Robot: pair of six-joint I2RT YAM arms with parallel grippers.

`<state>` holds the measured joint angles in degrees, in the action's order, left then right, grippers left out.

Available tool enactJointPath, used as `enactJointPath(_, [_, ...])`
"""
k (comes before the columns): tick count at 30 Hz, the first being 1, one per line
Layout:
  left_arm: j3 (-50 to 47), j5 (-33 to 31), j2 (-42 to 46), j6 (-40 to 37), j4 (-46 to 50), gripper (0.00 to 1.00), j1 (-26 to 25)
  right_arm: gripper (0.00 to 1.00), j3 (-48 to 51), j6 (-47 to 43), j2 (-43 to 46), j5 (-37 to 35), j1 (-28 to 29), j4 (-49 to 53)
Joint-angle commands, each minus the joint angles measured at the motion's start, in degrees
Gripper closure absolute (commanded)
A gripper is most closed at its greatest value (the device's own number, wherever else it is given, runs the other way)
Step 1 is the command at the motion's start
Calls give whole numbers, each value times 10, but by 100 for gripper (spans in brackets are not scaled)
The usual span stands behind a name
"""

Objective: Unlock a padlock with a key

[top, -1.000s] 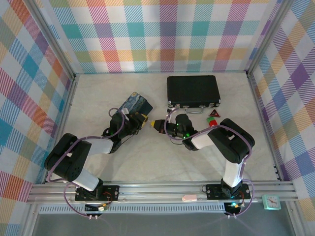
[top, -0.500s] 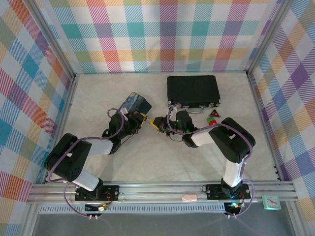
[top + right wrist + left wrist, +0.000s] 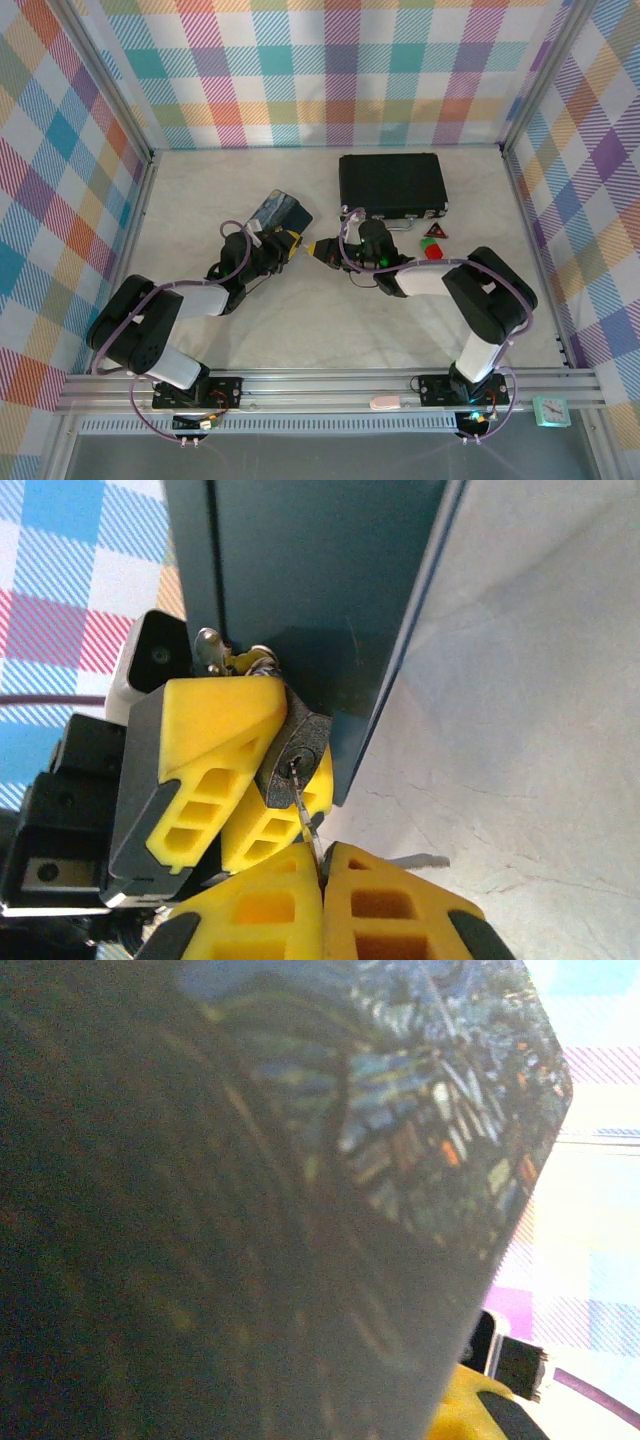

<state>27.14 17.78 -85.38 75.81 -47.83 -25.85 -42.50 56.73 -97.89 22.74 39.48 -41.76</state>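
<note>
Right wrist: thin silvery key (image 3: pixel 306 815) pinched by right gripper (image 3: pixel 322 858), tip inside dark blocky padlock (image 3: pixel 300 742) clamped by left gripper (image 3: pixel 284 752)

Bright, even light from overhead washes the pale table (image 3: pixel 300 330), shadows short and soft. In the left wrist view the blue painted tin (image 3: pixel 430 1090) is a blur, its lower left sunk into murk. Past its right edge the checked backdrop (image 3: pixel 600 1290) burns out white. Below the tin in the right wrist view, the padlock (image 3: pixel 297 748) looks crisp.
</note>
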Motion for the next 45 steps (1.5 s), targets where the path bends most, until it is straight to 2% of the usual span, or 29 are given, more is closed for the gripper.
enactJointPath(1, [16, 31, 20, 15, 55, 100, -15, 100, -28, -91, 25, 38, 24, -39])
enactJointPath(8, [19, 17, 58, 2, 121, 100, -15, 100, -9, -68, 28, 21, 26, -68])
enactJointPath(13, [12, 24, 57, -9, 111, 100, -15, 100, -22, -9, 32, -1, 26, -33])
enactJointPath(20, [15, 32, 64, -49, 138, 100, -18, 100, -20, 91, 16, -3, 15, -59])
enactJointPath(26, [20, -11, 80, -72, 193, 100, -5, 100, 16, 59, 7, 1, 5, -81])
enactJointPath(34, [21, -40, 69, -73, 181, 100, -1, 100, 48, 114, -18, 16, -5, -160])
enactJointPath(41, [22, -46, 61, -72, 177, 100, -1, 100, 61, 125, 7, 9, -5, -118])
enactJointPath(45, [27, -46, 57, -73, 173, 100, -1, 100, 60, 154, -13, 13, -5, -124])
